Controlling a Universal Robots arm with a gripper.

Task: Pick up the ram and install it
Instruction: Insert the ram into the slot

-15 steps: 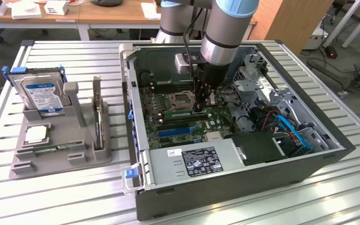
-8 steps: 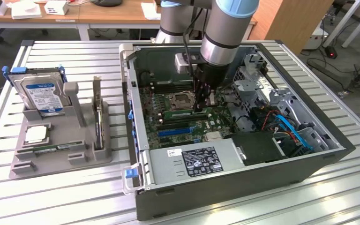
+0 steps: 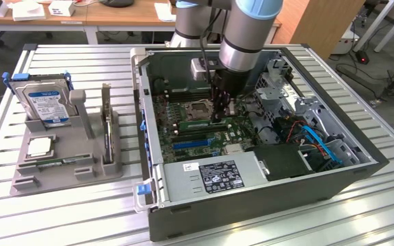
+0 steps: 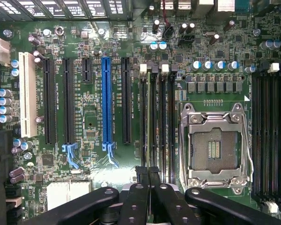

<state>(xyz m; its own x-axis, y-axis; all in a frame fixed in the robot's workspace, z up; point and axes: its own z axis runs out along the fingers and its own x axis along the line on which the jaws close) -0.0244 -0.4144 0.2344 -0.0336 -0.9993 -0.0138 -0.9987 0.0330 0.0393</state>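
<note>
The black two-fingered hand (image 4: pixel 147 172) is closed with nothing between its fingers. Its tips seem to rest on one end of the long, thin green ram stick (image 4: pixel 152 117). The stick stands edge-up among the black memory slots (image 4: pixel 162 117), beside the silver processor socket (image 4: pixel 214 145). Joined fingers likely serve as one firm pusher to seat it.

On the bench (image 3: pixel 80 215) you have one open computer case (image 3: pixel 252 215) and one grey holder (image 3: pixel 80 179). The holder carries one hard drive (image 3: pixel 44 105), one upright expansion card (image 3: pixel 106 123) and one processor chip (image 3: pixel 39 147). On the motherboard (image 4: pixel 91 122), count one processor socket (image 4: pixel 214 147), one blue slot (image 4: pixel 107 101), one white slot (image 4: pixel 25 93) and two banks of four memory slots (image 4: pixel 161 131).
</note>
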